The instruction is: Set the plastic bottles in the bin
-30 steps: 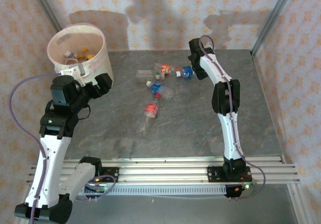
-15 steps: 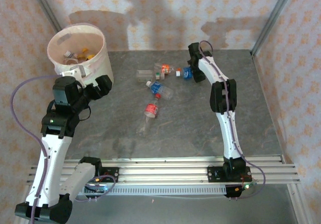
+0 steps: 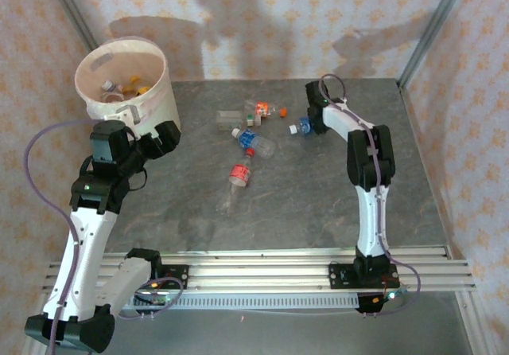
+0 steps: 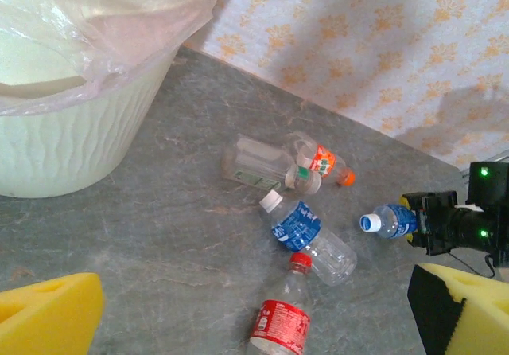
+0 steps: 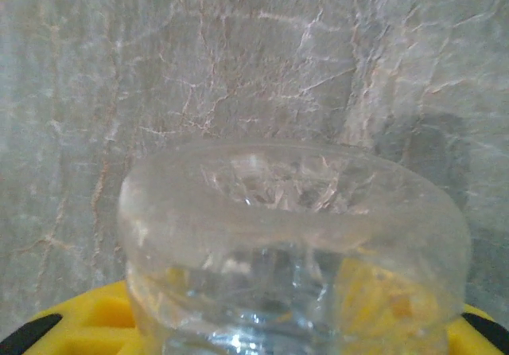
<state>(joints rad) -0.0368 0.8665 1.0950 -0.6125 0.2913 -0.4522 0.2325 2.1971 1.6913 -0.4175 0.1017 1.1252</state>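
The left fingers [image 4: 48, 317] stand spread wide and empty just beside the bin [image 3: 156, 104]. This is judged a waiting post clear of the right arm's work.

On the counter [image 3: 318, 204] four bottles lie loose on their sides:
- The red-label bottle [image 3: 239, 173] lies nearest.
- The blue-label bottle [image 3: 253, 141] lies just beyond it.
- The green-label bottle [image 3: 231, 118] and the orange-label bottle [image 3: 262, 108] lie farther back, close together.

To their right, the right fingers [image 5: 75, 323] are clenched on a fifth bottle [image 3: 301, 126]. They grip it at the base end, and its cap points towards the loose group. The hold looks taken for lifting, but whether the bottle is clear of the counter cannot be told.

The single bin stands at the far left corner, well apart from the held bottle. It has several bottles inside, too indistinct to count.

Count: five bottles outside the bin, one of them held.
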